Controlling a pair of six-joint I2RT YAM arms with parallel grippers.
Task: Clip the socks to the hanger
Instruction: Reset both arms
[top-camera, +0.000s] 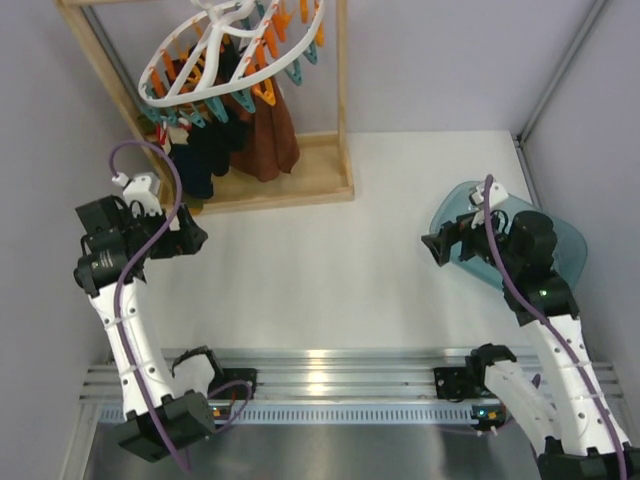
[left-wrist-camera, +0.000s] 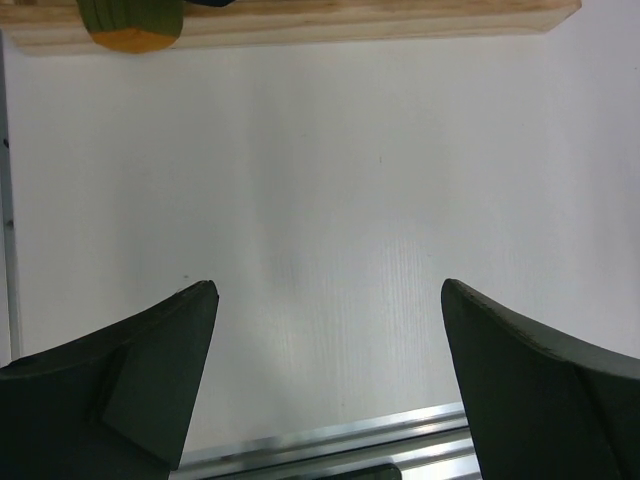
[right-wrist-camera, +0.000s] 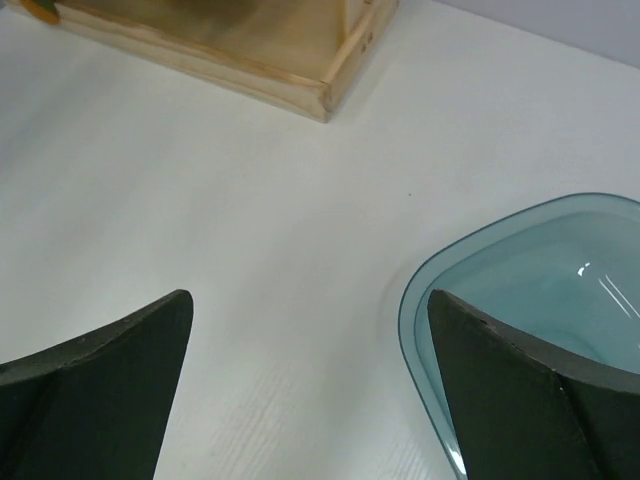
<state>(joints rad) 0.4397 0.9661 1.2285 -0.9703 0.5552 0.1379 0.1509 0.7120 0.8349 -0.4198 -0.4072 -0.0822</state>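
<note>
Overhead, the round white plastic hanger with orange and teal clips (top-camera: 235, 50) sits at 11 o'clock, its top cut off by the view's edge. Small black socks (top-camera: 200, 160) hang beneath it beside rust-brown cloth (top-camera: 272, 140), count unclear, partly hidden by the ring. Left gripper (left-wrist-camera: 325, 290) at 9 o'clock: fingers wide apart, nothing between. Right gripper (right-wrist-camera: 310, 295) at 3 o'clock: same, spread and empty, its arm covering part of a translucent teal dish (right-wrist-camera: 530, 270).

One hanger (top-camera: 232, 28), one frame (top-camera: 300, 185) (wooden), one bowl (top-camera: 571, 241).
</note>
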